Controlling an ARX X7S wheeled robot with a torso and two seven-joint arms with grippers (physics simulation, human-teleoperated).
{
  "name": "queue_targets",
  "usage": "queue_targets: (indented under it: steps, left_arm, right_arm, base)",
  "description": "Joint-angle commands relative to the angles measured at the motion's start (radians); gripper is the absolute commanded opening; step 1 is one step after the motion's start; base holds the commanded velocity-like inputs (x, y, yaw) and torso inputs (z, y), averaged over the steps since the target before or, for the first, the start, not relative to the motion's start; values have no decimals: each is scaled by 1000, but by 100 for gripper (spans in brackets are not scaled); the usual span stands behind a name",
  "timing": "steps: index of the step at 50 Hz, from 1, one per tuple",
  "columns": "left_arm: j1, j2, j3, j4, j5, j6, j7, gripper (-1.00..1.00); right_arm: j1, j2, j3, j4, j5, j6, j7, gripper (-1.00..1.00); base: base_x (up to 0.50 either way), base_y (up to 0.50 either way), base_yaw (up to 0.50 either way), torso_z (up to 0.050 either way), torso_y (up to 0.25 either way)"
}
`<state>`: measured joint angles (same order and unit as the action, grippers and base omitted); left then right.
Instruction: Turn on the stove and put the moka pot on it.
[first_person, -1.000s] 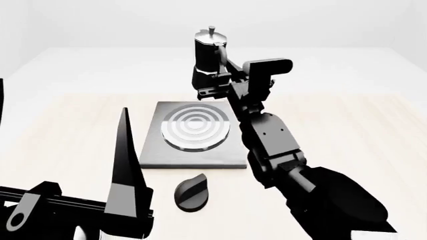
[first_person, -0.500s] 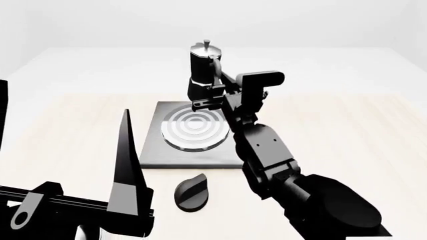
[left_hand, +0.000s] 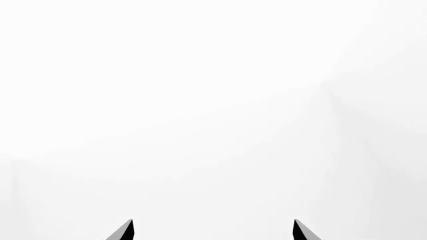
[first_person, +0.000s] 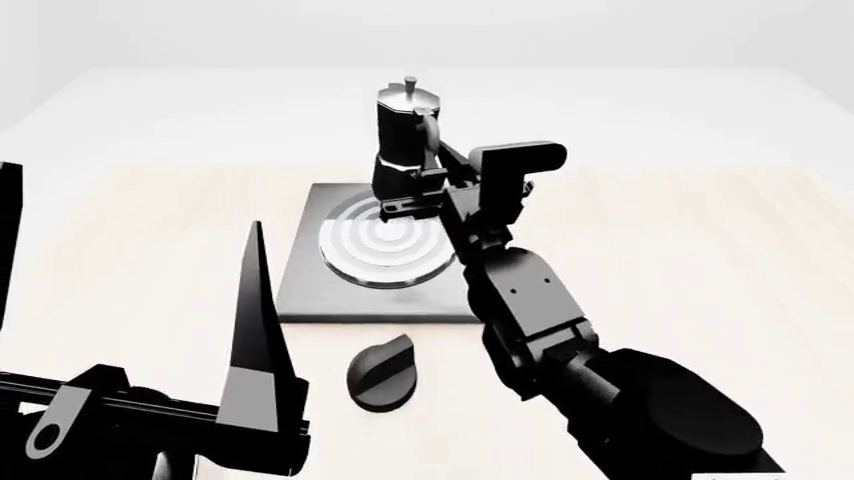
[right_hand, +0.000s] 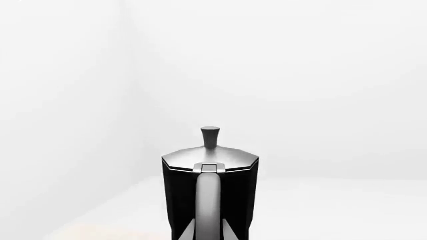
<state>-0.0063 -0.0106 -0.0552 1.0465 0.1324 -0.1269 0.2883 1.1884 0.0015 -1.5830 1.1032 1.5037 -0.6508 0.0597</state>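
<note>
Left wrist view: two dark fingertips (left_hand: 127, 231) of the left gripper (left_hand: 212, 232), set well apart, nothing between them; blank white background.

Head view: pale wooden table (first_person: 694, 260). Stove (first_person: 307, 295), a grey square slab with a ringed round burner, lies flat at centre. Round black knob (first_person: 380, 371) sits on the table just beside the slab's near edge, apart from it. Moka pot (first_person: 404, 140), upright, lid knob uppermost, is held above the burner's far part; whether its base touches the burner cannot be told. Right gripper (first_person: 416, 190) is clamped on the pot at its handle side. Left gripper (first_person: 254, 330) stands near the view's lower left, fingers pointing up, holding nothing.

Right wrist view: moka pot (right_hand: 210, 190) upright, handle facing the camera, faceted silvery lid and knob on top; white surroundings.
</note>
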Motion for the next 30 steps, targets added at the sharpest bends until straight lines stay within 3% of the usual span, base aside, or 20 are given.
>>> queue_targets:
  steps: [1,30]
  left_arm:
    - [2,0,1,0,-2,1,1,100]
    - [15,-10,0,-1,-8,4,-9,100]
  right_arm:
    - [12,-1,25,-18,-73,-32,19,-100]
    - [6,-1,38,-71,-152,-98,121,-100]
  base:
    - [0,0,0,0,-86]
    - [0,0,0,0,-85]
